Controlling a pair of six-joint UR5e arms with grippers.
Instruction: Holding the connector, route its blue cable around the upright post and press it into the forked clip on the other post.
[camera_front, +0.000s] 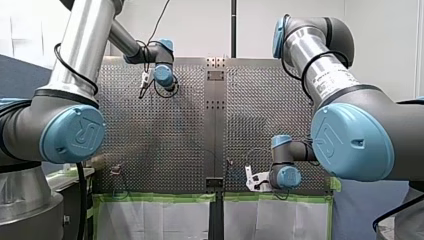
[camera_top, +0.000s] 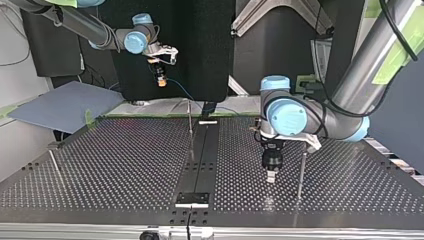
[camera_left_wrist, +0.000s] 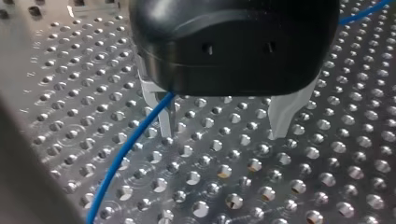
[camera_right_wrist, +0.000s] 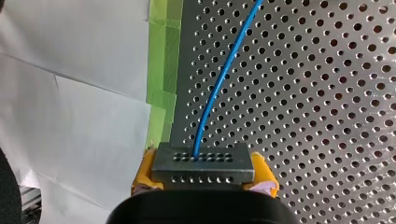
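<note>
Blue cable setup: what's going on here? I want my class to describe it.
My right gripper is shut on the grey connector, held above the perforated table, with the blue cable trailing from it. My left gripper hangs open low over the table beside a thin post, the cable passing one finger. Whether it rounds a post yet is unclear.

The front camera is looking from high behind, down over the silver perforated metal worktop (camera_front: 165, 125). The top camera is facing back across the same plate from a raised spot at its far edge. Both wrist cameras are hovering close above it, each catching the thin blue cable (camera_left_wrist: 126, 149).
</note>
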